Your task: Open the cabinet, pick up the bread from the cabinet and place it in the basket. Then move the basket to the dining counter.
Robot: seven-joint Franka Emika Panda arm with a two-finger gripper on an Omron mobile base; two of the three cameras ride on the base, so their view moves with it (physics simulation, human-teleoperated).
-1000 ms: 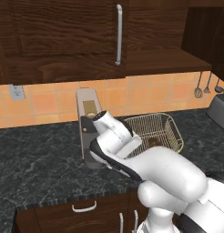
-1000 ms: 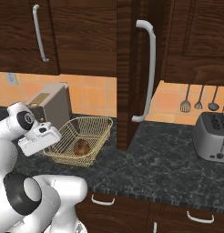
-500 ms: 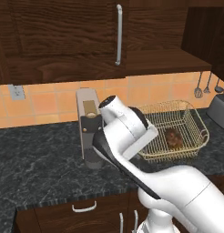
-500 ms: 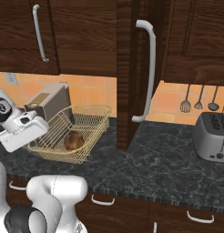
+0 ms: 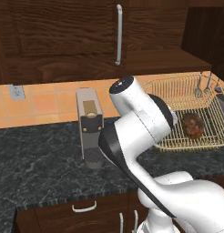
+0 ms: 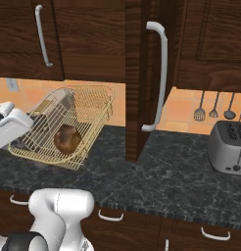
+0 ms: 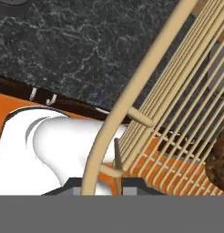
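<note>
Bread [image 6: 67,139] sits inside basket [image 6: 88,122], toward low side. Basket tilted, lifted off black speckled counter [image 6: 156,171], rim near hand view camera. Gripper [image 7: 111,175] clamped on basket rim [image 7: 132,91]; finger tips barely visible at frame bottom. Cabinet [image 6: 142,73] door open, edge-on right of basket. Coffee machine [image 5: 89,127] left of arm [image 5: 136,132]. Toaster [image 6: 229,147] far right on counter, utensils [image 6: 214,106] hanging above.

We see the arm [image 5: 141,123] hiding the basket's [image 5: 209,136] near-left corner; the bread [image 7: 221,159] is cropped at the frame edge.
</note>
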